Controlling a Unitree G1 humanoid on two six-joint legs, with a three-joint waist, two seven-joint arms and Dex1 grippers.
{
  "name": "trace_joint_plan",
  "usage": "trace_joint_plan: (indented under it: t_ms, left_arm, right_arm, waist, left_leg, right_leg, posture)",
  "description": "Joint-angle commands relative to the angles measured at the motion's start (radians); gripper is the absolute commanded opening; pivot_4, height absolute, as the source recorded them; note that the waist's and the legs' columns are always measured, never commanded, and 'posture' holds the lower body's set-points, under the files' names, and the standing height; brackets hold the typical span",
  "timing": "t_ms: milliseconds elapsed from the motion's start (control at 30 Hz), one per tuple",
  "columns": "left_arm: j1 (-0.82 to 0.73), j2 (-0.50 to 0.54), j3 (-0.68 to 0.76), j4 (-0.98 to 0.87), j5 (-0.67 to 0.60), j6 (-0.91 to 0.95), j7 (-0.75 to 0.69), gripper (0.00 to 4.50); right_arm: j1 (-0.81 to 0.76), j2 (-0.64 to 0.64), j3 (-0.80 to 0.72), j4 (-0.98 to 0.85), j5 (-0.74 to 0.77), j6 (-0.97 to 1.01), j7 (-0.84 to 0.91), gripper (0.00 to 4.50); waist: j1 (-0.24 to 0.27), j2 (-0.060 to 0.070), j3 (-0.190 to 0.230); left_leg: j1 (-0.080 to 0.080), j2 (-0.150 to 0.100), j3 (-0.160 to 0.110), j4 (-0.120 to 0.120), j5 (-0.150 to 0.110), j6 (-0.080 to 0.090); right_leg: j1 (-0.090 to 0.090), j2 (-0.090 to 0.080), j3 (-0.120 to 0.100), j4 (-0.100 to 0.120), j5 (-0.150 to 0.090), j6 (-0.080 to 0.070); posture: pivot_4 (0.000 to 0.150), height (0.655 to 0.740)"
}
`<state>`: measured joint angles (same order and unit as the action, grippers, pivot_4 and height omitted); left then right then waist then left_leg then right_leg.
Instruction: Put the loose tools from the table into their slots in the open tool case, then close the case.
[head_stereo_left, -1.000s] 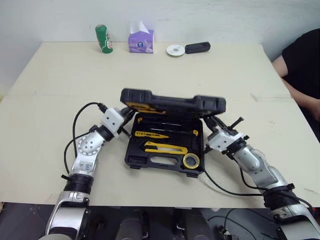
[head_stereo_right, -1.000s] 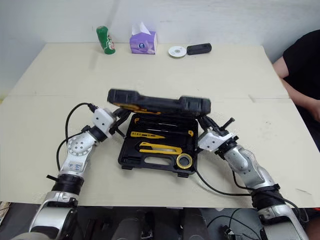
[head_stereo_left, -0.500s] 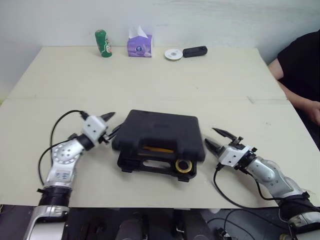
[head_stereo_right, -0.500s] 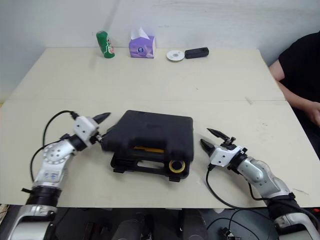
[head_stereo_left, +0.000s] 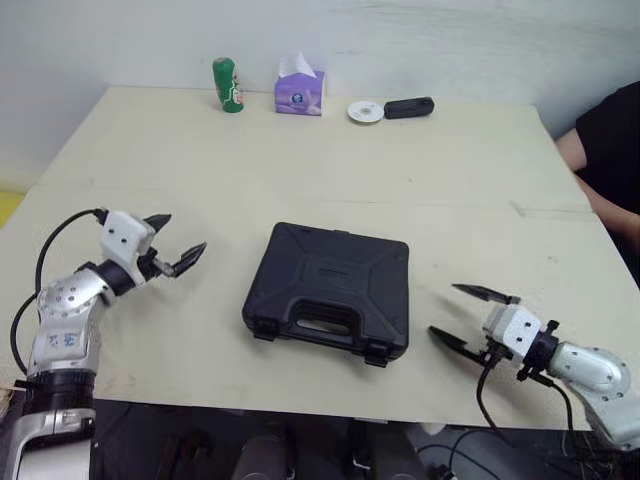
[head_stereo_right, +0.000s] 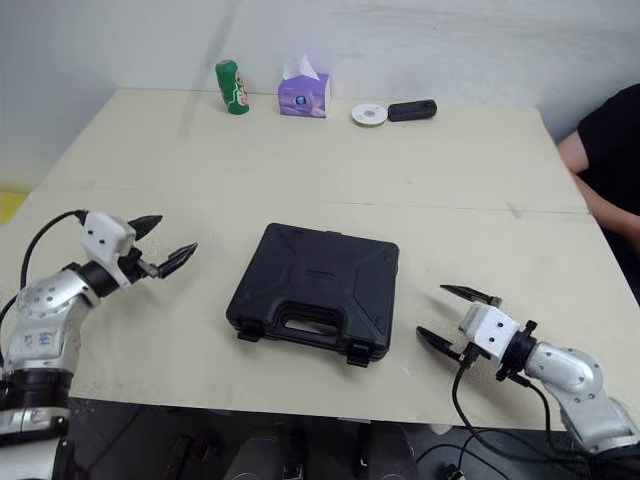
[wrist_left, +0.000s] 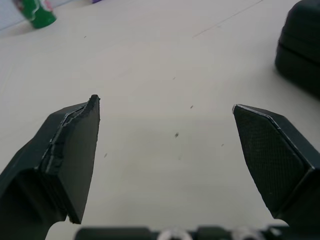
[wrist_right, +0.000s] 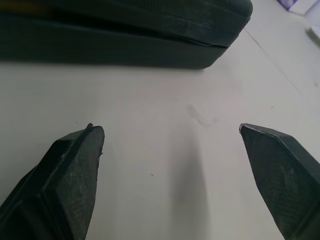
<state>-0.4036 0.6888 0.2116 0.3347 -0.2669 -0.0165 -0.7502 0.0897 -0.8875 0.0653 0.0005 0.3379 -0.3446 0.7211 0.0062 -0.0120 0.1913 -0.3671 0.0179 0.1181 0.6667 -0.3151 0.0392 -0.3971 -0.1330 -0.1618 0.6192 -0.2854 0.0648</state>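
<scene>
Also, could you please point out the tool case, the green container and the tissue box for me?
tool case (head_stereo_left: 335, 285), left eye view, middle of its closed lid.
green container (head_stereo_left: 229, 86), left eye view, middle of its body.
tissue box (head_stereo_left: 299, 100), left eye view, its purple front face.

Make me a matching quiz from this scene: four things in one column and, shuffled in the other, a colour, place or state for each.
Column one
1 tool case
2 green bottle
3 tissue box
4 right gripper

Column two
A purple
B shut, in the middle of the table
C open and empty, right of the tool case
D left end of the row at the far edge

Pairs: 1-B, 2-D, 3-A, 4-C
</scene>
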Motion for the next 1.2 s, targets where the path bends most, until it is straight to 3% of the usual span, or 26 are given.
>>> trace_joint_plan:
  t_ms: [33,100,167,267,367,400,533,833,967,1200]
  left_arm:
    - [-0.064,-0.003,-0.032,0.045,-0.005,0.015,-0.068,4.47]
    - [-0.117,-0.017,-0.071,0.088,0.004,0.030,-0.109,4.50]
    - [-0.157,-0.032,-0.094,0.130,0.012,0.043,-0.129,4.50]
    - [-0.270,-0.081,-0.149,0.258,0.060,0.056,-0.126,3.64]
    - [-0.351,-0.120,-0.177,0.365,0.098,0.026,-0.114,2.25]
    - [-0.387,-0.136,-0.186,0.416,0.116,0.008,-0.103,1.78]
    - [-0.502,-0.193,-0.204,0.576,0.173,-0.073,-0.038,0.03]
    - [-0.643,-0.276,-0.269,0.812,0.299,-0.218,0.011,0.03]
    - [-0.664,-0.319,-0.231,0.873,0.271,-0.212,-0.007,0.03]
    - [-0.624,-0.304,-0.221,0.870,0.262,-0.249,-0.183,0.03]
  right_arm:
    - [0.056,-0.014,-0.045,-0.108,0.026,0.073,0.053,4.50]
    - [0.102,-0.030,-0.068,-0.164,0.090,0.142,0.111,3.97]
    - [0.136,-0.041,-0.088,-0.209,0.146,0.219,0.161,3.16]
    - [0.188,-0.064,-0.058,-0.264,0.106,0.245,0.235,1.72]
    - [0.189,-0.047,-0.045,-0.295,0.085,0.273,0.249,0.15]
    - [0.182,-0.035,-0.038,-0.301,0.075,0.283,0.247,0.00]
    - [0.168,0.017,-0.011,-0.315,0.035,0.299,0.232,0.00]
    - [0.115,0.139,0.024,-0.283,-0.062,0.262,0.202,0.00]
    - [0.091,0.187,0.036,-0.233,-0.139,0.165,0.177,0.00]
    - [0.047,0.206,0.004,-0.139,-0.177,0.135,0.164,0.00]
  waist:
    - [-0.001,0.000,0.000]
    - [0.001,0.000,0.000]
    - [0.006,0.000,0.000]
    - [0.016,-0.001,0.000]
    - [0.017,-0.002,0.000]
    - [0.017,-0.002,0.000]
    - [0.020,-0.006,0.001]
    - [0.013,-0.009,0.001]
    - [0.011,-0.010,0.000]
    - [-0.003,-0.013,-0.001]
  left_leg:
    - [0.000,0.000,0.000,0.000,0.000,0.000]
    - [0.000,0.000,0.000,0.000,0.000,0.000]
    - [0.000,0.000,0.000,0.000,0.000,0.000]
    - [0.000,-0.001,0.000,0.001,-0.001,0.001]
    - [-0.001,-0.001,0.001,0.001,-0.001,0.001]
    - [-0.001,-0.001,0.001,0.001,-0.001,0.001]
    - [-0.002,-0.001,0.001,0.001,-0.001,0.001]
    - [-0.002,-0.001,0.002,0.001,-0.001,0.001]
    - [-0.002,-0.001,0.002,0.002,-0.001,0.001]
    - [-0.001,-0.001,0.002,0.002,-0.001,0.001]
  right_leg:
    - [0.000,0.000,0.000,0.000,0.000,0.000]
    - [0.000,0.000,-0.001,0.000,0.000,0.000]
    - [0.000,0.000,-0.001,0.000,0.000,0.000]
    - [0.000,0.000,-0.001,0.000,0.000,0.000]
    - [0.000,0.001,-0.001,-0.001,0.000,0.001]
    - [0.000,0.001,-0.001,-0.001,0.000,0.001]
    - [-0.001,0.001,-0.001,-0.001,0.001,0.001]
    - [-0.001,0.001,-0.001,-0.002,0.001,0.002]
    - [-0.001,0.002,-0.001,-0.001,0.001,0.002]
    - [-0.001,0.001,-0.001,0.000,0.001,0.002]
  posture:
    - [0.150,0.7400]
    - [0.150,0.7400]
    - [0.150,0.7400]
    - [0.150,0.7400]
    - [0.150,0.7400]
    - [0.150,0.7400]
    - [0.150,0.7400]
    - [0.150,0.7400]
    - [0.150,0.7400]
    - [0.150,0.7400]
